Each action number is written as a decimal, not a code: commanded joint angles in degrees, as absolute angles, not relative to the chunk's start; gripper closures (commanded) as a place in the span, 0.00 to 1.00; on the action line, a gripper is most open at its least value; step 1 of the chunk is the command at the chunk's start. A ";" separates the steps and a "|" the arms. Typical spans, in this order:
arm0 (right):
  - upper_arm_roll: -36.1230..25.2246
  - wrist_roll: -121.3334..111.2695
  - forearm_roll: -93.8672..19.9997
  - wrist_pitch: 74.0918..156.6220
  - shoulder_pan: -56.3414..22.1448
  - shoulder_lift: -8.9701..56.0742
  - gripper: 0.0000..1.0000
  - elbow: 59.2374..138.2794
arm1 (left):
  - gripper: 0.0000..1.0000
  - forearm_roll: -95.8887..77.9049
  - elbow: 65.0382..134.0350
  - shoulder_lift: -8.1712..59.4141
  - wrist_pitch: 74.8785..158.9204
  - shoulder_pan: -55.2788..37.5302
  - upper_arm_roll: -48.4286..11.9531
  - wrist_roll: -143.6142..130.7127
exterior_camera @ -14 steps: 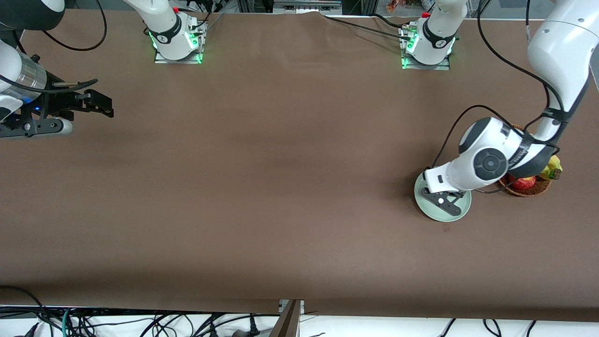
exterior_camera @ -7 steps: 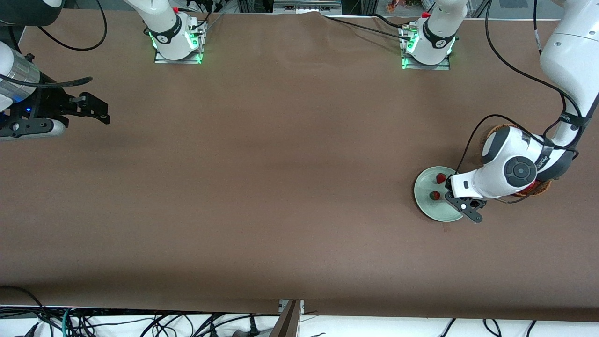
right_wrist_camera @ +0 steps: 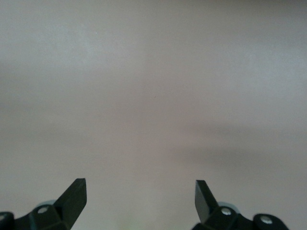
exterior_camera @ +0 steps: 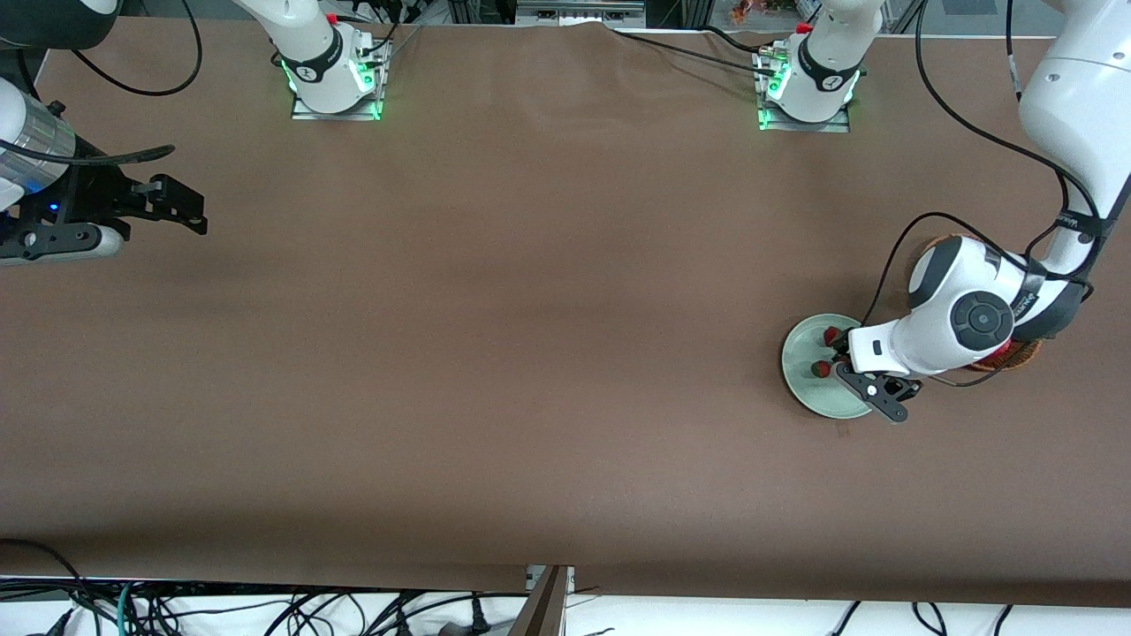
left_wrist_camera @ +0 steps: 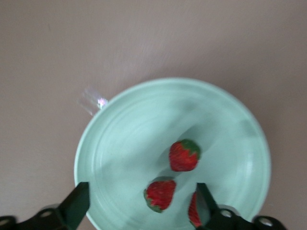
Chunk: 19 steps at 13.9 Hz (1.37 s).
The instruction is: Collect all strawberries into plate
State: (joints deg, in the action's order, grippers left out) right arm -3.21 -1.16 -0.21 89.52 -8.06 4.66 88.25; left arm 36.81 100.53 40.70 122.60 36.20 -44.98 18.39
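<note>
The mint-green plate (exterior_camera: 806, 380) lies near the left arm's end of the table. Two strawberries (exterior_camera: 832, 336) (exterior_camera: 822, 368) show on it in the front view. The left wrist view shows three strawberries on the plate (left_wrist_camera: 124, 139): one (left_wrist_camera: 183, 155), a second (left_wrist_camera: 159, 194), and a third (left_wrist_camera: 193, 211) partly hidden by a finger. My left gripper (exterior_camera: 846, 353) (left_wrist_camera: 141, 201) hovers open and empty over the plate's basket-side part. My right gripper (exterior_camera: 181, 203) (right_wrist_camera: 139, 191) waits open and empty over bare table at the right arm's end.
The brown wicker basket (exterior_camera: 1016, 358) stands beside the plate toward the left arm's end, mostly hidden under the left arm. A small shiny scrap (left_wrist_camera: 93, 100) lies on the table just off the plate's rim.
The left gripper has moved from over the plate's middle toward the basket, uncovering two strawberries on the plate. The right gripper shifted slightly toward its end of the table.
</note>
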 commanded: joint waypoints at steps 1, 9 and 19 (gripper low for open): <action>-3.08 -1.14 0.79 89.21 -8.17 4.31 0.01 87.98 | 0.00 32.02 93.38 36.83 108.61 35.77 -49.99 19.16; -3.08 -1.14 0.88 89.12 -8.17 4.31 0.01 87.98 | 0.00 21.70 72.60 28.24 78.49 29.12 -50.46 6.97; -3.08 -1.14 0.79 89.12 -8.17 4.22 0.01 87.98 | 0.00 -0.18 94.42 0.04 95.94 2.56 -6.34 -2.00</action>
